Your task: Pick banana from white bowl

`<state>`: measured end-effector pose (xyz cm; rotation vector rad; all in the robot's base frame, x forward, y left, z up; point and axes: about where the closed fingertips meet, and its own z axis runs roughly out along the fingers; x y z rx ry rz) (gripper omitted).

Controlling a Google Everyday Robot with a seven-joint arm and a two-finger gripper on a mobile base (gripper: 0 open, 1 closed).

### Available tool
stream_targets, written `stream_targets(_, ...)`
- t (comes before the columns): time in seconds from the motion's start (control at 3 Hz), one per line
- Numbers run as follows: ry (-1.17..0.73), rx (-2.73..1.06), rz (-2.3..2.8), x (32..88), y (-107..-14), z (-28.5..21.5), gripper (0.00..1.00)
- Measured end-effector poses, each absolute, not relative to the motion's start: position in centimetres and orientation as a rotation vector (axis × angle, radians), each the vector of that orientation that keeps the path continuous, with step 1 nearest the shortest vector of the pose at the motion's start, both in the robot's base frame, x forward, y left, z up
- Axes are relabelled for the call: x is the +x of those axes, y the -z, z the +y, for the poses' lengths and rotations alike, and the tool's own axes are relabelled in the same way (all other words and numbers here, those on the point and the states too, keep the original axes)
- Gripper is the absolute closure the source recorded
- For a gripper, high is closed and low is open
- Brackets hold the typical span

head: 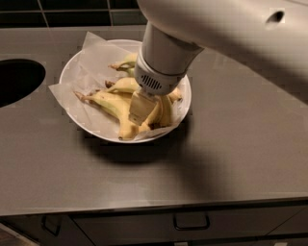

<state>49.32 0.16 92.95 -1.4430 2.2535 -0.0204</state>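
The white bowl [79, 72] sits on the grey counter, left of centre, lined with crumpled white paper [91, 53]. Several yellow bananas lie in it; the front one [108, 102] stretches from the left toward the bowl's near rim. Another banana [124, 63] shows at the back. My gripper [140, 108] reaches down into the bowl from the upper right and rests against the middle of the banana pile. The thick white wrist [159, 62] hides the bananas behind it and most of the gripper.
A dark round hole [17, 79] is cut in the counter at the far left. The counter's front edge [154, 204] runs along the bottom, with drawers and handles [191, 223] below. A dark tiled wall [72, 9] stands behind.
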Motion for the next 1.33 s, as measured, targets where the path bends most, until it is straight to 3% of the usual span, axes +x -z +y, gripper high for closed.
stream_targets(1.33, 0.042, -1.324, 2.263, 50.8, -93.0, 0.0, 0.46)
